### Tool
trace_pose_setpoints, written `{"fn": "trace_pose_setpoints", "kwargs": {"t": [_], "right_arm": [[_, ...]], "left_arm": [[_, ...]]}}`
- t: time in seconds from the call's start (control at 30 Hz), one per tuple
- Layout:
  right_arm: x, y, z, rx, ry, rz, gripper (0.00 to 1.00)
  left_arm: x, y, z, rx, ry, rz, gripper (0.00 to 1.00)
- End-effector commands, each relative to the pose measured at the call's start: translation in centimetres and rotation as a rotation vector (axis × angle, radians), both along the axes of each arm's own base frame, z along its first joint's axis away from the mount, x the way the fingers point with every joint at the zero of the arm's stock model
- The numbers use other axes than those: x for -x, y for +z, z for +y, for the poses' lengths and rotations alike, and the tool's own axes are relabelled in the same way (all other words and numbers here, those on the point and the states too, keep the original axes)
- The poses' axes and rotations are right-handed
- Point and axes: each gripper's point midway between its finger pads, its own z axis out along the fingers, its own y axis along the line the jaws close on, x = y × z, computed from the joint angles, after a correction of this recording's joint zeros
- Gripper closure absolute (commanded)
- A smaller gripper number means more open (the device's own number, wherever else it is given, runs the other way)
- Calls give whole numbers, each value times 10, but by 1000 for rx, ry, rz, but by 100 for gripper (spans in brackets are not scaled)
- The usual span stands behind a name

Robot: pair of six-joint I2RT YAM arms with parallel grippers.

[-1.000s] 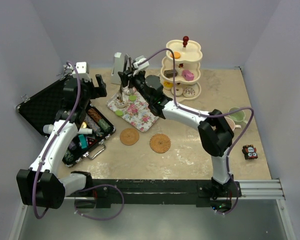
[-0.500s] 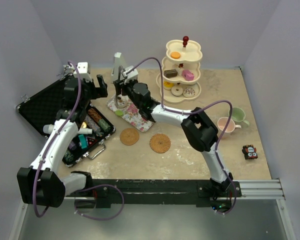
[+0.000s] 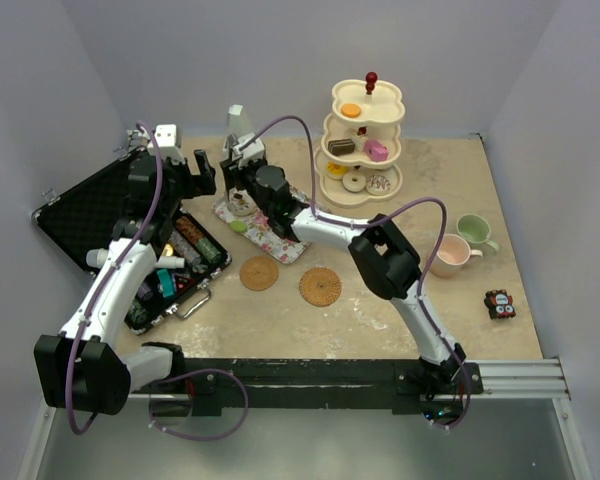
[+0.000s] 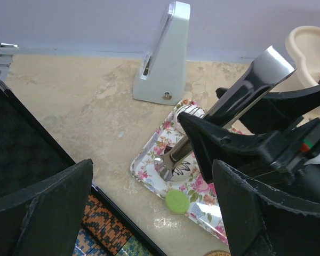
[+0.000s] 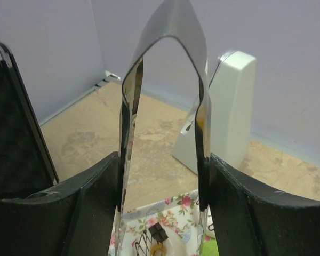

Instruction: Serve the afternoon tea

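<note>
My right gripper is closed on a pair of steel tongs. One finger presses on each arm, so the jaws stand partway in with the tongs between them. I reach across to the back of the counter, a little left of centre, and the tongs point down at the floral tray. Their tips sit at a white, dark-striped treat on the tray; I cannot tell whether they pinch it. Another white treat lies at the tray's far end, and a green disc lies near its front edge. Just beyond the tray stands a grey pyramid.

My left gripper is wide and holds nothing. It hangs by the far corner of the open black case, just left of the tray.

The stand is at the back of the counter, right of the tray. It has an orange donut on top, a brown cake and a pink cake on the middle tier, and more donuts on the bottom tier. The pink mug and green mug sit close together near the right edge. Two coasters lie side by side in front of the tray.
</note>
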Motion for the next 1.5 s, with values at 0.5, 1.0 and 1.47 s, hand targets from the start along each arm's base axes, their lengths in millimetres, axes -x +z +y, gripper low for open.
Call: {"fn": "trace_pose_setpoints", "kwargs": {"t": [0.5, 1.0, 1.47], "right_arm": [[3, 8, 14, 50, -37, -37, 53], [2, 64, -69, 334, -272, -153, 70], [-28, 46, -166, 456, -444, -98, 71]], "left_arm": [[-4, 15, 0, 13, -4, -48, 2], [-2, 19, 1, 14, 1, -59, 2], [-1, 20, 0, 18, -5, -62, 2]]}}
